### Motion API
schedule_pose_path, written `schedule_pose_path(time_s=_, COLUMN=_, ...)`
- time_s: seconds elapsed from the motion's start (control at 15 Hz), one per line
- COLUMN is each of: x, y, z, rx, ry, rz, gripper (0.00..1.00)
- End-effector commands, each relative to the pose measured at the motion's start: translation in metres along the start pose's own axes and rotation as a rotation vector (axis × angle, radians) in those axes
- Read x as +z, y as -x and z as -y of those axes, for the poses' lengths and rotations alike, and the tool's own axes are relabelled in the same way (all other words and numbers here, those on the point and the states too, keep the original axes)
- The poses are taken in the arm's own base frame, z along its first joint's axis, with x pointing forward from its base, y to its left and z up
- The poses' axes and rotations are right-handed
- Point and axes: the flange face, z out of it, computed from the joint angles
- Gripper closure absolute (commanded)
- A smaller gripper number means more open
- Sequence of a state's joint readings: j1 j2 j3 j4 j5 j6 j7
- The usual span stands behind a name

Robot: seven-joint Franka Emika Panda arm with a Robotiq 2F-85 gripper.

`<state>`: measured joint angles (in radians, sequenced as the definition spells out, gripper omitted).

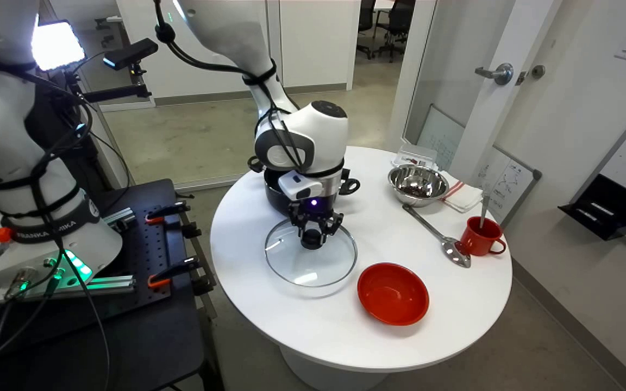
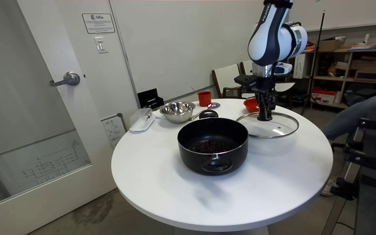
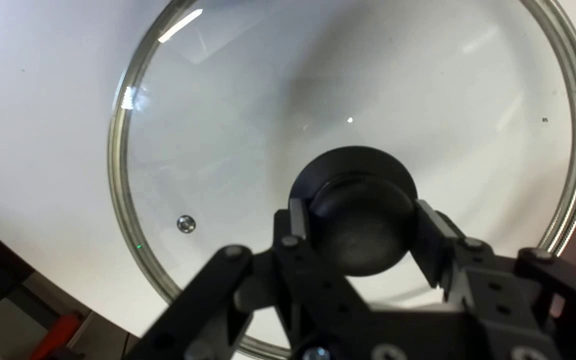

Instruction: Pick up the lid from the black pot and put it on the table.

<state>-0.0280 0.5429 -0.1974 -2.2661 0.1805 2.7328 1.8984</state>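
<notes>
The lid, clear glass with a metal rim, shows in both exterior views (image 1: 291, 265) (image 2: 284, 123) and fills much of the wrist view (image 3: 218, 130). My gripper (image 3: 360, 220) is shut on its dark centre knob, one finger pad on either side. Roughly level, the lid lies beside the black pot (image 2: 191, 156), low over the white table (image 2: 162, 186). A faint shadow falls just below its rim; whether the rim touches the tabletop I cannot tell. The pot stands uncovered with small dark bits inside, and the arm partly hides it in an exterior view (image 1: 276, 198).
Close to the lid is a red bowl (image 1: 393, 294). Farther along the table are a shiny steel bowl (image 1: 418, 184), a large metal spoon (image 1: 430, 228), a red mug (image 1: 476, 239), a folded cloth (image 1: 464, 196) and a clear plastic box (image 2: 142, 122).
</notes>
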Motion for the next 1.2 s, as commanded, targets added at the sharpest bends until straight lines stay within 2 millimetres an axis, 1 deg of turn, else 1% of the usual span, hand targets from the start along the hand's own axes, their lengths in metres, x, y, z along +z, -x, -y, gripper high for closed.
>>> schedule_pose_path(time_s=0.0, x=-0.001, y=0.001, z=0.001, rx=0.074, ry=-0.005, rz=0.024, gripper=0.74)
schedule_pose_path(time_s=0.67, x=0.016, y=-0.003, z=-0.004, rx=0.155, ry=0.010, rz=0.008, gripper=0.74)
schedule_pose_path(time_s=1.13, x=0.022, y=-0.003, z=-0.005, rx=0.182, ry=0.019, rz=-0.007, gripper=0.74)
